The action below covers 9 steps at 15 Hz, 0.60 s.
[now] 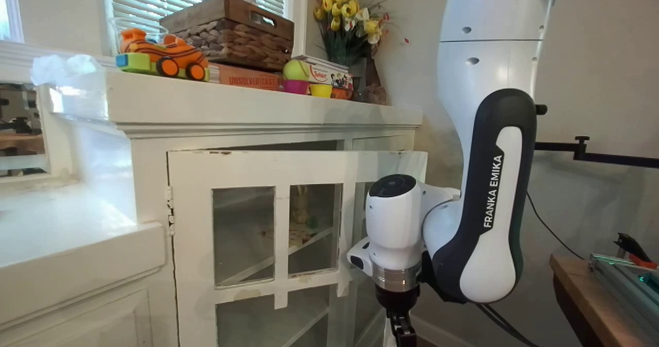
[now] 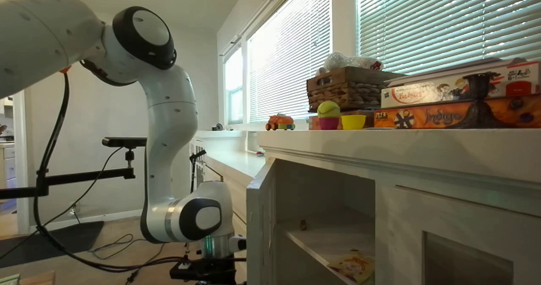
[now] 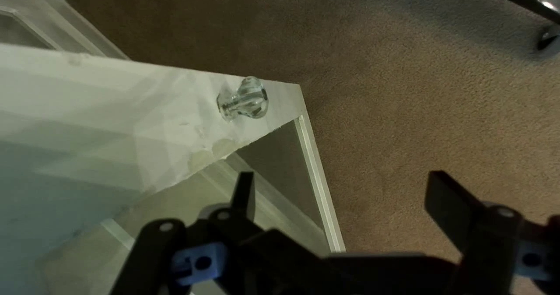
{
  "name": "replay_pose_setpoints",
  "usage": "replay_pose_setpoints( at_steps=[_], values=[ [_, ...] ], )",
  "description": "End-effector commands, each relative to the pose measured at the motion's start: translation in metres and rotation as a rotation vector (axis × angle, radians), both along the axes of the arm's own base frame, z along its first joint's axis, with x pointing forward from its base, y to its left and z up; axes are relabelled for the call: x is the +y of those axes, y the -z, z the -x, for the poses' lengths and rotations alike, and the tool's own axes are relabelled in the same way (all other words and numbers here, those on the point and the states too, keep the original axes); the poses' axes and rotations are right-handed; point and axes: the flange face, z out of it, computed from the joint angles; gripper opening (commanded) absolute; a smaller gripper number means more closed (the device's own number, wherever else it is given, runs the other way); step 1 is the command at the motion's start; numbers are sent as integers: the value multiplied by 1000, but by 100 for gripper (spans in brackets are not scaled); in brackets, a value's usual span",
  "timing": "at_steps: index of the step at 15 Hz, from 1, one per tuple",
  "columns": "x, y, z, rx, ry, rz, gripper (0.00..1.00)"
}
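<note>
Black hand (image 3: 342,185) spread wide, empty, one glass knob (image 3: 248,100), one open door (image 1: 282,233)

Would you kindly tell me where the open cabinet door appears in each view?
In an exterior view, the open cabinet door fills the lower middle.
In an exterior view, the cabinet door stands nearly edge-on, lower centre.
In the wrist view, the cabinet door reaches from the left edge past centre, with its glass knob.
Shared landmark: the woven basket, in both exterior views only.
</note>
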Motion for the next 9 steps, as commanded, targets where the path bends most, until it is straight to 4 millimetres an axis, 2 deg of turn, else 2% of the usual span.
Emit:
replay_pose_setpoints(
  at_steps=[1, 6, 9],
  values=[
    [3, -1, 6, -6, 96, -46, 100],
    [13, 7, 16, 14, 165, -117, 100],
    [-1, 9, 24, -4, 167, -103, 100]
  ],
)
